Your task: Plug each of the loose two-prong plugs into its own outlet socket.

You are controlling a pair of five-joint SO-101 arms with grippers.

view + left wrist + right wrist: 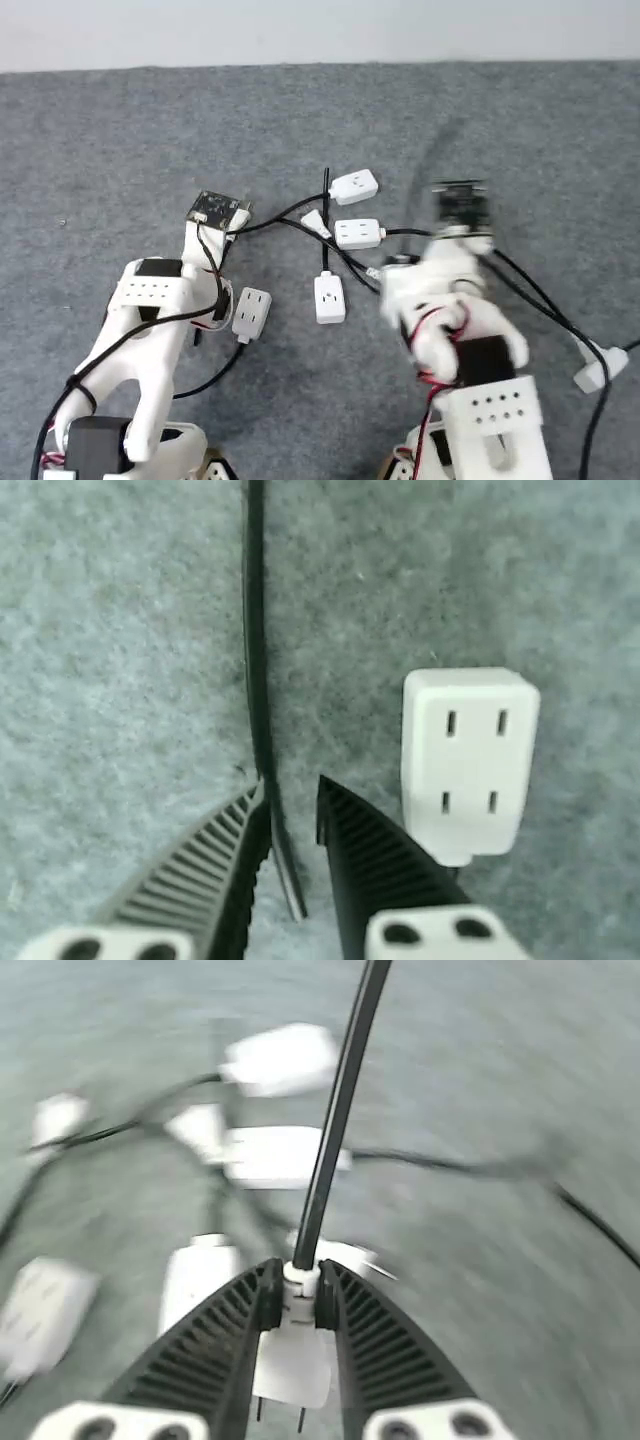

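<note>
Now, at lower left your left tool (pixel 290 788) sits slightly parted astride a black cable (pixel 255 630), just beside a white outlet block (pixel 468 765). Mid-frame, 3 more outlets (pixel 358 233) crowd together among crossing leads. At right, your right tool (pixel 297 1270) is clamped on a 2-prong plug (pixel 293 1365). It is probably light, rigid and slick, and its cord (pixel 335 1110) will tug, so hold the body. Open carpet (pixel 120 130) lies across the upper frame.

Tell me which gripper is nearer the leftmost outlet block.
Left. The left gripper sits right beside the outlet block; the right gripper, shut on a plug, is well off to its right.
</note>
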